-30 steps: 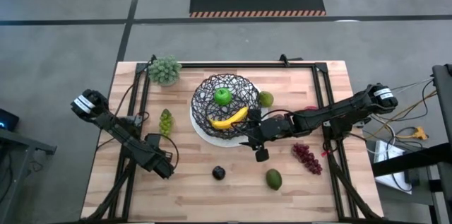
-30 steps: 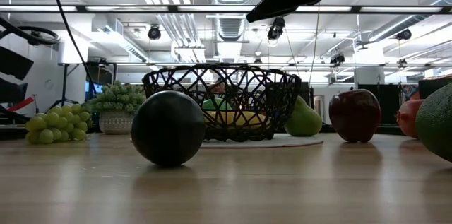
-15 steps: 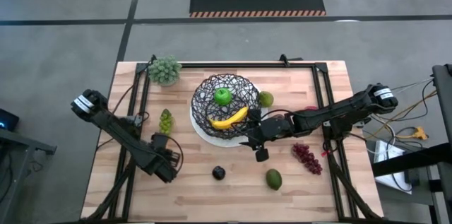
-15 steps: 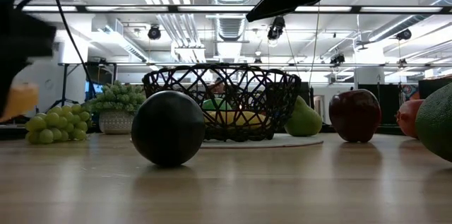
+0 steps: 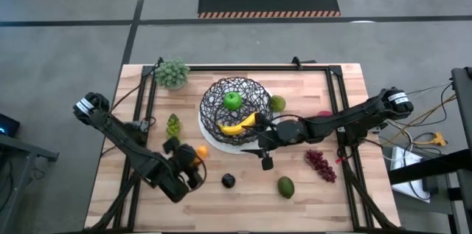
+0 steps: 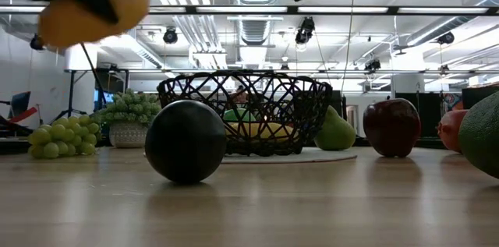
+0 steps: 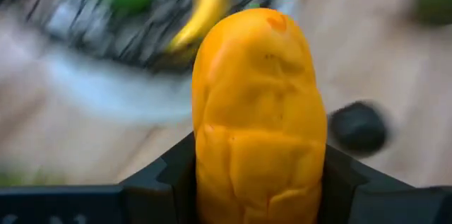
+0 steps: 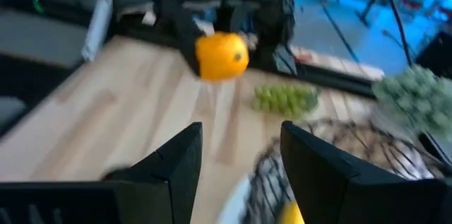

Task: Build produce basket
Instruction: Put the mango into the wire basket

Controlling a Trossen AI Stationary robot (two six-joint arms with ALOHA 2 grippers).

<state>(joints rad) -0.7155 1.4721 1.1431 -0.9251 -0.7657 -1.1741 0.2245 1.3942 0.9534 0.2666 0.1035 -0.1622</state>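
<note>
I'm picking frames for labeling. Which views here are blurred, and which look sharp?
Left wrist view: the orange bell pepper in the left gripper is sharp, the table behind it smeared. Right wrist view: soft throughout, the right gripper included. Low view: the bell pepper is blurred overhead, but the basket and dark plum are crisp. High view: sharp.

Left arm reaches in from the left edge, elbow bent, its gripper (image 5: 188, 166) raised well over the surface's near side, fingers clamped around an orange piece of produce (image 7: 258, 111). Right arm stretches in from the right, its gripper (image 5: 264, 153) hanging mid-surface, fingers (image 8: 173, 167) spread apart.
</note>
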